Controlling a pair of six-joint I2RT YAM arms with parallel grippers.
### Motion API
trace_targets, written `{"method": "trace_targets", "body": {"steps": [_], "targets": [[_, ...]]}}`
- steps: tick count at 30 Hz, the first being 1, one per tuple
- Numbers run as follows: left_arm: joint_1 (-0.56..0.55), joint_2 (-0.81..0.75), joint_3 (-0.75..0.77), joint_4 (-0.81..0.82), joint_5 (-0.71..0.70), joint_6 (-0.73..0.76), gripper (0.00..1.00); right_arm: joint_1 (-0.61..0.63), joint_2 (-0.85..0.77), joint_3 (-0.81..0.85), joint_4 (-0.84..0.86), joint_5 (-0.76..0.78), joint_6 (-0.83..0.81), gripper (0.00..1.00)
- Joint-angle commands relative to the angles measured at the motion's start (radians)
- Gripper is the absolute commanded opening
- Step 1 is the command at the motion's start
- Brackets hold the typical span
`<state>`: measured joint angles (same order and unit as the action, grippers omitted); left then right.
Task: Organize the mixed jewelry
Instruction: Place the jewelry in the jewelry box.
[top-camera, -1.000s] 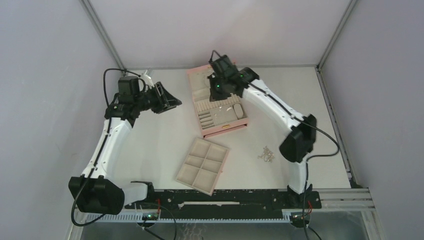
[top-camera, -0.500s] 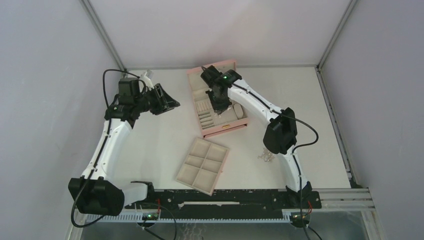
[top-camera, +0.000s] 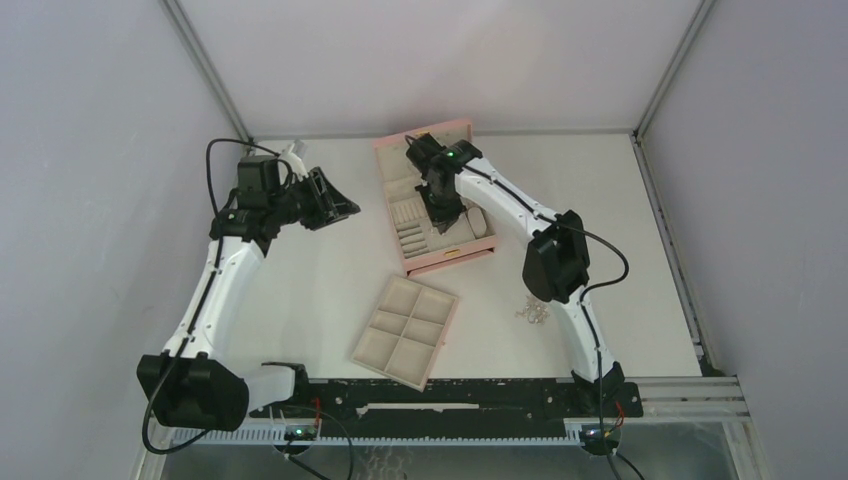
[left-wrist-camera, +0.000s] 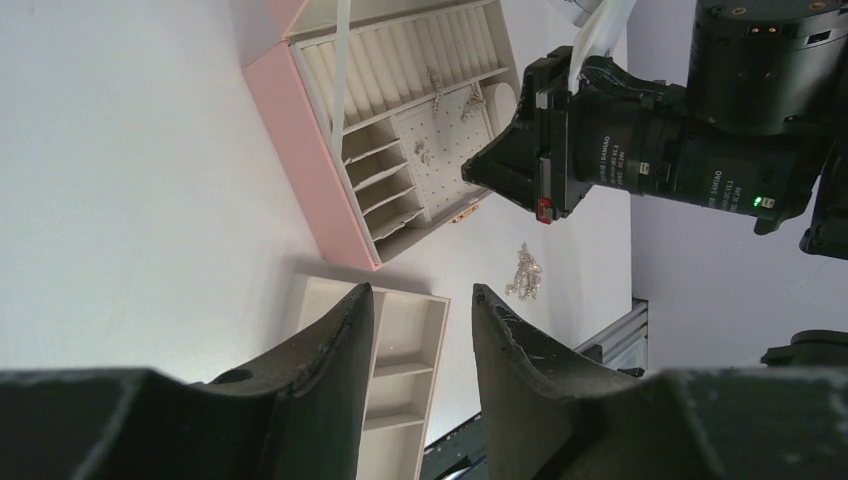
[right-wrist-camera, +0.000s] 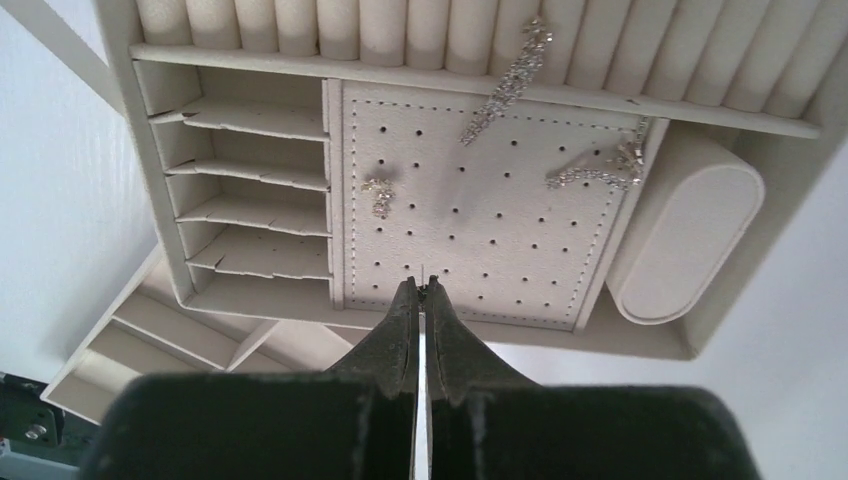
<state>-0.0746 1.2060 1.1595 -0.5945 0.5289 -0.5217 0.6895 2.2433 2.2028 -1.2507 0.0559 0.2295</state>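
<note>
A pile of mixed jewelry lies on the table right of the beige tray. Three silver earrings rest on the perforated pad inside the open pink box. My right gripper hangs over the pad's near edge, shut, with a thin silver earring pin poking out of its tips. My left gripper hovers left of the box, open, nothing between its fingers. In the top view the left gripper is well apart from the right gripper.
The six-compartment tray sits in front of the pink box. The box holds ring rolls, narrow slots and an oval cushion. White walls and metal rails close in the table.
The right arm swung its elbow leftward and the wrist turned, bringing the shut gripper down over the box's pad. The left arm stayed still.
</note>
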Motion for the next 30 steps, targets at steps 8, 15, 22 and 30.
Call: {"method": "trace_targets", "body": {"steps": [8,15,22,30], "targets": [[0.002,0.002,-0.003,0.024,0.005,0.023,0.45,0.015,0.032,0.036,-0.002,-0.045,-0.027,0.00],[0.002,0.000,-0.003,0.025,0.004,0.020,0.46,0.015,0.036,0.035,-0.001,-0.045,-0.027,0.00],[0.002,-0.001,-0.003,0.025,0.005,0.021,0.45,0.018,0.037,0.031,-0.007,-0.045,-0.029,0.00],[0.002,-0.005,-0.004,0.026,0.008,0.019,0.45,0.016,0.015,0.017,0.004,-0.074,-0.028,0.00]]}}
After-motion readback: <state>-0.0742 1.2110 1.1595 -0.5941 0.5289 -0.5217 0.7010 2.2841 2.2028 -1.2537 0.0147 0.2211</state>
